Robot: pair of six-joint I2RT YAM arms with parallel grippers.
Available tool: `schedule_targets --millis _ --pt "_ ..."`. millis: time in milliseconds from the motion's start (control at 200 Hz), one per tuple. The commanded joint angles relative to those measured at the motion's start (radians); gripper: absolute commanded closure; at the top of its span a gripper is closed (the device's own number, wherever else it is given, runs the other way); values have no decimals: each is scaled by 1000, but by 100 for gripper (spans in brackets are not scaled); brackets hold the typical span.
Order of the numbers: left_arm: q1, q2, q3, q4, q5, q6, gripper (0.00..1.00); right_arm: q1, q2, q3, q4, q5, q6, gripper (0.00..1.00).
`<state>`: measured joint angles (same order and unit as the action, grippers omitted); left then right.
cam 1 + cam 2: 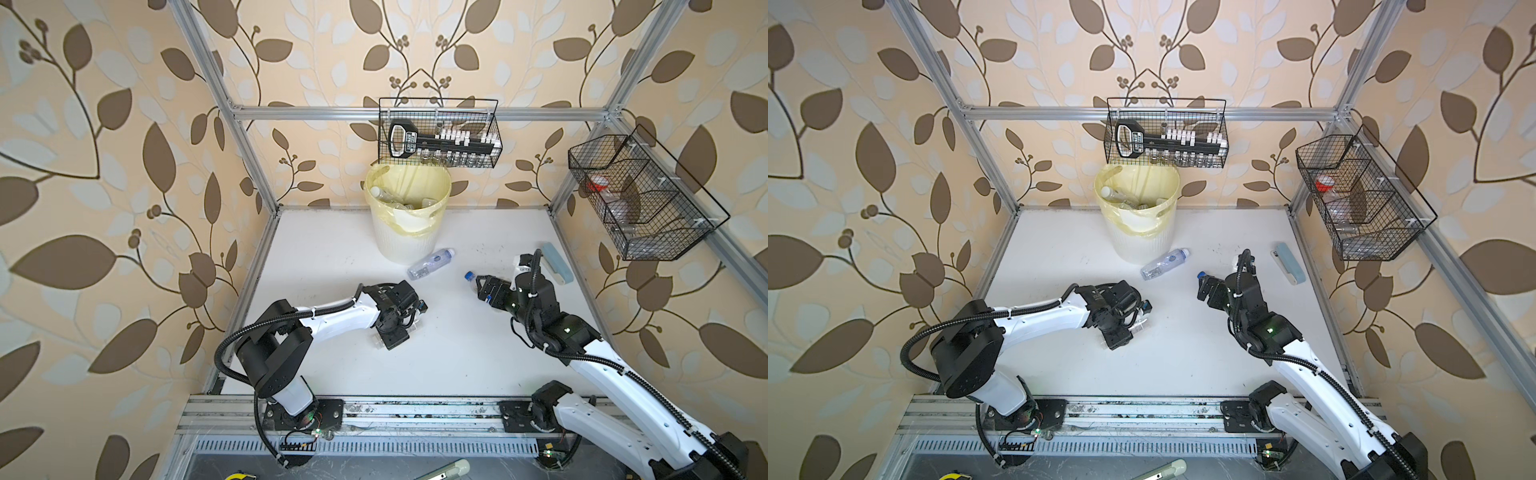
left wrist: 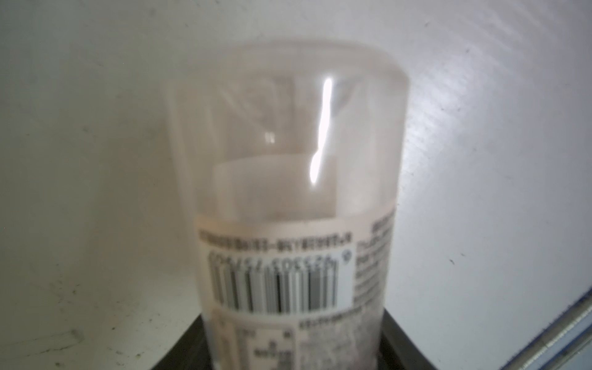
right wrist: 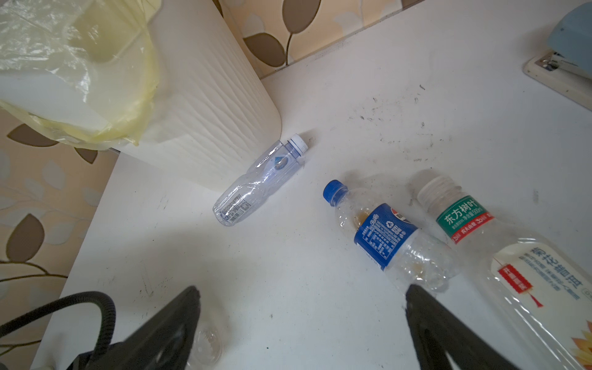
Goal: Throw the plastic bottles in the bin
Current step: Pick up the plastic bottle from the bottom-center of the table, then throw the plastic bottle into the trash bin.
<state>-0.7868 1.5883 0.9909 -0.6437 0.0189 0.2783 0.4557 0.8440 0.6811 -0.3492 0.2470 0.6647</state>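
1. The left gripper (image 1: 395, 332) points down at the white table (image 1: 457, 353), lower centre in both top views. Its jaws press on both sides of a clear barcode-labelled bottle (image 2: 288, 192) lying there.
2. The right gripper (image 1: 482, 286) stands wide and holds nothing. It is poised right of centre over a blue-capped bottle (image 3: 384, 237) and an uncapped green-labelled bottle (image 3: 464, 221), which lie side by side.
3. A white-capped clear bottle (image 1: 430, 263) lies just beside the bin (image 1: 409, 245), upper centre of the frame.
4. More bottles (image 1: 380, 193) lie inside the bin's yellow liner (image 1: 419, 178).
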Motion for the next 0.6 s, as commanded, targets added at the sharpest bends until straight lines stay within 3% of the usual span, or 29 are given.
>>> schedule_targets --millis 0,265,595 --pt "67 -48 66 -55 26 -12 40 -3 -20 -18 -19 -6 -3 0" --pt "150 -94 181 -111 64 -38 41 -3 -38 -35 -43 -21 8 0" --pt "181 -142 344 -181 81 -69 41 -3 -64 -47 -43 -27 23 0"
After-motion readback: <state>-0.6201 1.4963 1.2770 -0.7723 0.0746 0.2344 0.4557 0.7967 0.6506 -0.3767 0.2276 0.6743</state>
